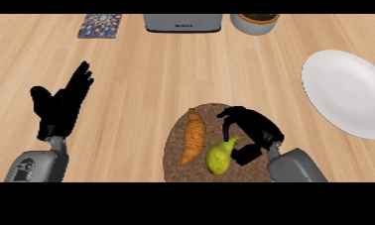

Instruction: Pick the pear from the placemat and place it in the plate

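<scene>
Head view: the pear (218, 157) lies low on the placemat (209, 115), just beside a croissant (193, 135). My right robot hand (256, 130) curls over its stem end, thumb against its side, pinching it, I judge, for the lift. The plate (344, 95) sits well apart at the right of the tabletop (183, 70). My left robot hand (62, 102) rests spread at the left, clear of the path.

On the round woven placemat (208, 111) a yellow-green pear (218, 156) lies beside a croissant (193, 136), the right hand (254, 128) arched against its right side, the white plate (343, 93) well apart, and the left hand (61, 104) resting flat-fingered at the left.
</scene>
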Motion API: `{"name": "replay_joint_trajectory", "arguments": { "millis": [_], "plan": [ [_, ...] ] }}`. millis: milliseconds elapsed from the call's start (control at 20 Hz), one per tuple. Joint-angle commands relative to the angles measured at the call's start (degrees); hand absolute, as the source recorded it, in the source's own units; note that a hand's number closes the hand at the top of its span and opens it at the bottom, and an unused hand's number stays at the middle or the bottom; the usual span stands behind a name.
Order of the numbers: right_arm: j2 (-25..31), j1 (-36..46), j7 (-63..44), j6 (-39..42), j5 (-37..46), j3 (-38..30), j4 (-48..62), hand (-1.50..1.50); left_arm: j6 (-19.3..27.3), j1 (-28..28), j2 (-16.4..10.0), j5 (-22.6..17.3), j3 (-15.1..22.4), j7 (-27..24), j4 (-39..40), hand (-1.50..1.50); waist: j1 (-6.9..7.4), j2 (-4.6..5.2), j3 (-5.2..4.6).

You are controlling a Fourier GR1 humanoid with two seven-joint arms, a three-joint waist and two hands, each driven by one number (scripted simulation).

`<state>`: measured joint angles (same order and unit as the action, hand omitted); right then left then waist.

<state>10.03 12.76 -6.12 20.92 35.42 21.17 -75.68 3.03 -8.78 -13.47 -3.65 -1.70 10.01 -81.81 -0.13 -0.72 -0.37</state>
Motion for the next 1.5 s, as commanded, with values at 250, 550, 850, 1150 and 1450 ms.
{"name": "replay_joint_trajectory", "arguments": {
  "millis": [250, 550, 850, 1150, 1450],
  "plan": [
    [10.55, -8.63, 11.21, -12.89, 11.70, 1.98, -10.23, 1.50, -0.81, -1.14, -1.10, -0.49, -2.42, 0.12, 1.15, 0.00, -0.65, 0.60, 0.38],
    [10.16, -9.20, 7.53, -23.20, 11.48, -7.30, -25.03, 1.50, -1.83, 3.28, -1.14, -0.91, -1.47, 1.08, -3.02, 0.00, -1.23, -0.07, 0.39],
    [9.38, -12.36, 3.31, -31.84, 13.84, -15.54, -32.26, 1.50, 0.03, 0.60, 1.48, 1.22, -0.59, -2.02, 2.23, 0.00, -1.48, 0.53, 0.34],
    [10.91, -9.49, 1.25, -27.10, 2.06, -28.11, -28.88, 1.50, -1.39, 2.41, 0.54, 0.95, 0.22, 2.15, -4.56, 0.00, 0.16, 0.62, 0.40],
    [16.64, -5.23, 8.27, -24.46, -7.74, -39.78, -16.75, 1.50, -2.57, 0.32, -0.25, 0.39, -2.38, -0.76, -0.16, 0.00, 0.20, 0.77, 0.41]
  ]
}}
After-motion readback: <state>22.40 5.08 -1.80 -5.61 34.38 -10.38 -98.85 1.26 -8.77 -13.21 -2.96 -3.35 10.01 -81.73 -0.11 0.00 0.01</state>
